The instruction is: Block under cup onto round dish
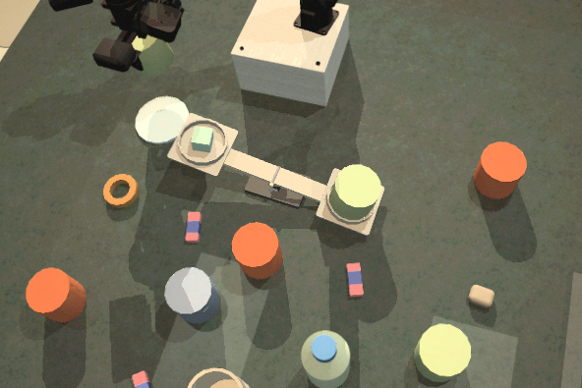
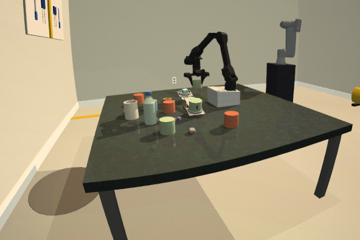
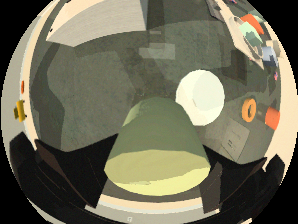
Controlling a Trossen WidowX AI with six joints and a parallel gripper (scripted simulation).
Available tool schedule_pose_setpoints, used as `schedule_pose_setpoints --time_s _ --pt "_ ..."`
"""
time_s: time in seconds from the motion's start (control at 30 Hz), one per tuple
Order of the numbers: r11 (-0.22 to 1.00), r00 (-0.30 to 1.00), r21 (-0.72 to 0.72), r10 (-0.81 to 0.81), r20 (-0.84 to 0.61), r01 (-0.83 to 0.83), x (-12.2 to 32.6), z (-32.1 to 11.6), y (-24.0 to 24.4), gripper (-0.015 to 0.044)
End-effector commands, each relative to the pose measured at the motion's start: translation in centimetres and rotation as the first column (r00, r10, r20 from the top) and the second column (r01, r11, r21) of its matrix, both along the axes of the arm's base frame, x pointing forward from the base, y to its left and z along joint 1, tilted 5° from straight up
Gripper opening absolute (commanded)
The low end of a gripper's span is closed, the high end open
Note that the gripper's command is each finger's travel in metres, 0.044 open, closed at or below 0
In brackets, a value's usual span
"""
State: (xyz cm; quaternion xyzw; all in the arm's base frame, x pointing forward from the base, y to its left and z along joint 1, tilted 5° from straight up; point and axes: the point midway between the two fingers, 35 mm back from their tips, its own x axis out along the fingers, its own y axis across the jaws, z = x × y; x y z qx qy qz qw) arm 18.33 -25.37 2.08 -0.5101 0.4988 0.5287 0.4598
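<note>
The jaws of the gripper (image 1: 135,52) (image 2: 197,83) (image 3: 157,172) grasp a cup (image 1: 156,56) (image 2: 197,84) (image 3: 157,135); the far block (image 1: 202,138) (image 2: 185,91) looks light, stiff, best pinched by opposite sides.

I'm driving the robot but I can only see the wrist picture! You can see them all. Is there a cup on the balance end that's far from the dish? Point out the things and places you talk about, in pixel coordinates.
Observer: Yes, a light green cup (image 1: 356,193) (image 2: 195,104) stands upright on that end of the balance (image 1: 251,164) (image 3: 239,44).
Operator: Okay, I won't bump it! What is my arm standing on?
Observer: The foot of your arm (image 1: 317,11) (image 2: 230,85) is on top of the white box (image 1: 280,32) (image 2: 223,98) (image 3: 110,22).
</note>
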Motion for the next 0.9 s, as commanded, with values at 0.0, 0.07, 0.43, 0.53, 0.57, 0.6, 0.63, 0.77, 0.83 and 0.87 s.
schedule_pose_setpoints --time_s 0.0,0.07,0.43,0.53,0.57,0.6,0.63,0.77,0.83,0.87 --pt "1.000 1.000 -0.002 0.004 -0.006 -0.004 -1.7 -0.7 -0.8 0.0000" --pt "1.000 1.000 -0.002 0.004 -0.007 -0.004 -1.7 -0.7 -0.9 0.0000" --pt "1.000 1.000 -0.002 0.004 -0.007 -0.004 -2.0 -4.6 -1.0 0.0000" --pt "1.000 1.000 -0.002 0.004 -0.007 -0.004 -2.0 -4.7 -1.0 0.0000" --pt "1.000 1.000 -0.002 0.004 -0.007 -0.004 -2.0 -4.7 -1.0 0.0000" --pt "1.000 1.000 -0.002 0.004 -0.007 -0.004 -2.0 -4.8 -1.0 0.0000" --pt "1.000 1.000 -0.002 0.004 -0.007 -0.004 -2.0 -4.9 -1.0 0.0000" --pt "1.000 1.000 -0.002 0.004 -0.007 -0.004 -2.1 -5.5 -1.0 0.0000" --pt "1.000 1.000 -0.002 0.004 -0.007 -0.004 -2.1 -5.8 -1.0 0.0000" --pt "1.000 1.000 -0.002 0.004 -0.007 -0.004 -2.1 -6.0 -1.0 0.0000"
